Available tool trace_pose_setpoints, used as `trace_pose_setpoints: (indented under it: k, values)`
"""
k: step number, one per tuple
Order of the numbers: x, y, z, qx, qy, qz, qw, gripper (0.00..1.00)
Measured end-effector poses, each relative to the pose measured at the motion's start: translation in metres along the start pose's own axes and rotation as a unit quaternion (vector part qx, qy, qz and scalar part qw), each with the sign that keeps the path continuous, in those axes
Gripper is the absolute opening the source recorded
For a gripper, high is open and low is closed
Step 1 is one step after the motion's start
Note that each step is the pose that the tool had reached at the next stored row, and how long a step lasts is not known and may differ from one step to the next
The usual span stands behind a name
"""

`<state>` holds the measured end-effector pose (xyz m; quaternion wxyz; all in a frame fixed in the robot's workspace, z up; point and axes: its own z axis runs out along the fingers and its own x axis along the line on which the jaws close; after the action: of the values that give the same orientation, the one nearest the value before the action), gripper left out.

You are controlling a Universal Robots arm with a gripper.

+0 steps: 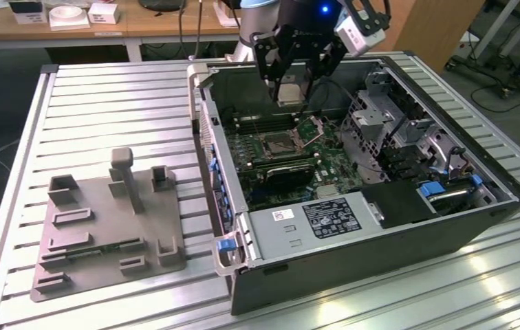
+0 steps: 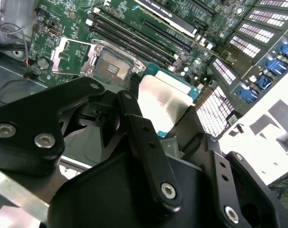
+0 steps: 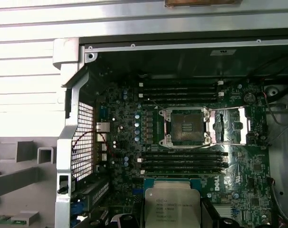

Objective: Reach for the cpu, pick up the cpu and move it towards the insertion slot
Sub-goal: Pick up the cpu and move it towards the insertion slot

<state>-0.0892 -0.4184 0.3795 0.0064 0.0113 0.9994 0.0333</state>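
Open black computer case [image 1: 361, 227] on a ribbed aluminium table [image 1: 104, 117]; grey plastic fixture plate [image 1: 104, 220] at its 9 o'clock. Square metal-framed insertion slot [image 1: 281, 144], retention frame raised. Black gripper [image 1: 289, 86] hangs above the case, jaws clamped on the flat silvery cpu [image 1: 289, 94], airborne at the slot's 12 o'clock.
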Motion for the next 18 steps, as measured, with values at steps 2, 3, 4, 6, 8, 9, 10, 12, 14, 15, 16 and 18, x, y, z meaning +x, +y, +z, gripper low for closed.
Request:
trace_pose_setpoints:
  k: [2, 3, 4, 6, 8, 9, 10, 12, 14, 15, 16, 18]
  values:
    - [0.0, 0.0016, 0.0004, 0.0, 0.0, 0.0, 1.0, 0.54]
    - [0.0, 0.0025, 0.0007, 0.0, 0.0, 0.0, 1.0, 0.54]
    - [0.0001, 0.0034, 0.0009, 0.0, 0.0, 0.0, 1.0, 0.54]
    - [0.0001, 0.0052, 0.0013, 0.0, 0.0, 0.0, 1.0, 0.54]
    - [0.0001, 0.0069, 0.0017, 0.0, 0.0, 0.0, 1.0, 0.54]
    - [0.0, 0.0075, 0.0019, -0.0001, 0.0, 0.0, 1.0, 0.54]
    - [-0.0003, 0.0079, 0.0021, 0.0, 0.0, 0.0, 1.0, 0.54]
    - [-0.0013, 0.0089, 0.0024, 0.0, 0.0, 0.0, 1.0, 0.54]
    - [-0.0027, 0.0099, 0.0027, 0.0, 0.0, 0.0, 1.0, 0.54]
    - [-0.0036, 0.0102, 0.0029, 0.0, 0.0, 0.0, 1.0, 0.54]
    - [-0.0045, 0.0105, 0.003, 0.0, 0.0, 0.0, 1.0, 0.54]
    - [-0.0068, 0.0114, 0.0034, 0.0, 0.0001, 0.0, 1.0, 0.54]
